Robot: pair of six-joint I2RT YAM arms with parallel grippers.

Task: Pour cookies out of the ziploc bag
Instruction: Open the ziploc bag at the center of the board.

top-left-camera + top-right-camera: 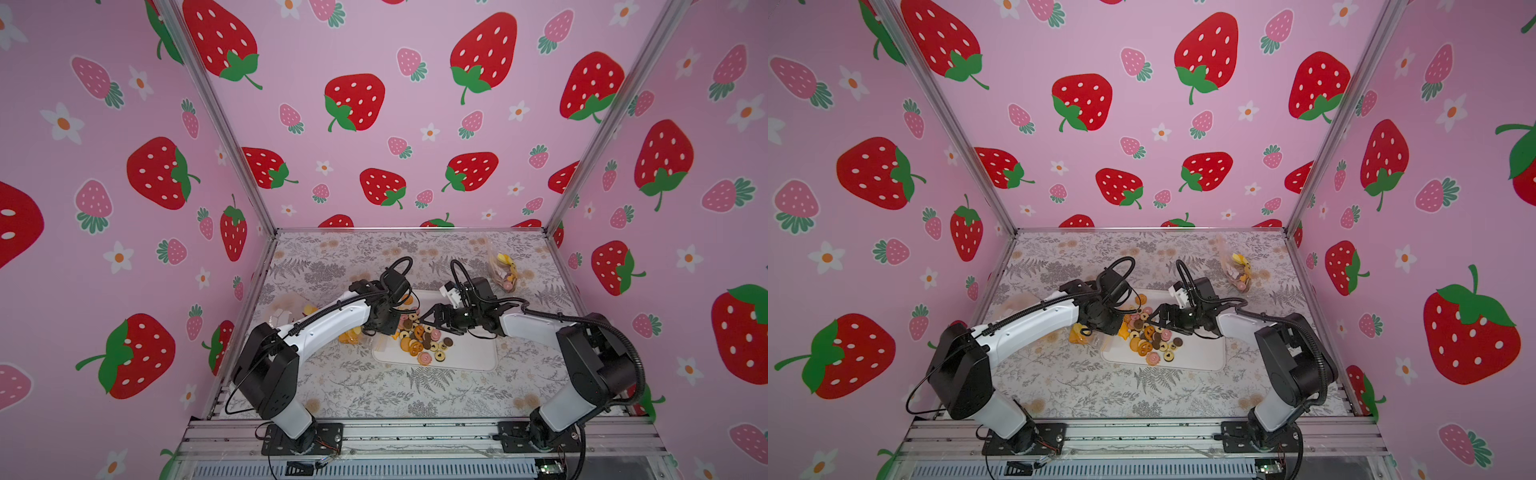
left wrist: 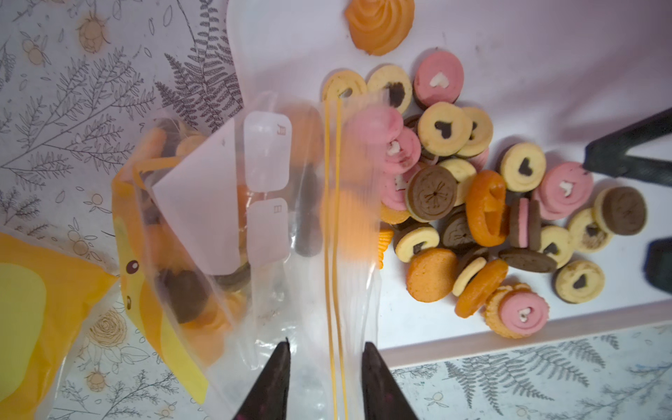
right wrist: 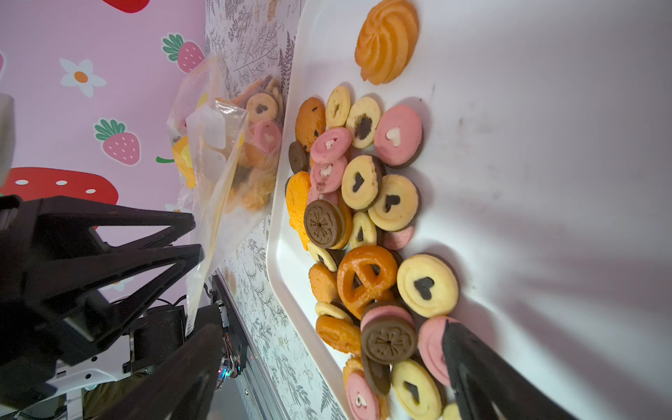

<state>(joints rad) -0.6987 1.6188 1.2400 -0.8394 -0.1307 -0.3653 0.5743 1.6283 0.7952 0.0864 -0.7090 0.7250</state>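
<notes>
Counter [image 1: 374,399]: the flowered stretch nearest my two bases carries nothing of the task.
Tray [image 1: 469,353]: white, flat on the counter between my arms, with its right half bare.
Cookies [image 1: 419,338]: a loose heap of pink, tan, brown and orange rounds on the tray's left part. Several overlap, and one orange swirl sits apart at the far side.
Left pincer [image 2: 326,342]: partly closed, one finger on each side of the clear plastic by the yellow zip line. I cannot tell whether it really bites the plastic or only straddles it.
Ziploc bag [image 2: 269,218]: its mouth reaches over the tray's left rim, just beside the heap. Its body trails off the tray above the counter, and whether it rests there I cannot tell.
Inside the bag: a fair clump of brown and orange cookies shows through the plastic, bunched away from the mouth.
Right pincer [image 3: 331,325]: spread wide and empty, low over the heap, with one finger above a pink biscuit.
Far corner: another clear bag [image 1: 505,270] with coloured bits lies well apart.
Done: I judge well over half is poured out.
Left: the closed end needs raising so the clump slides out through the mouth.
</notes>
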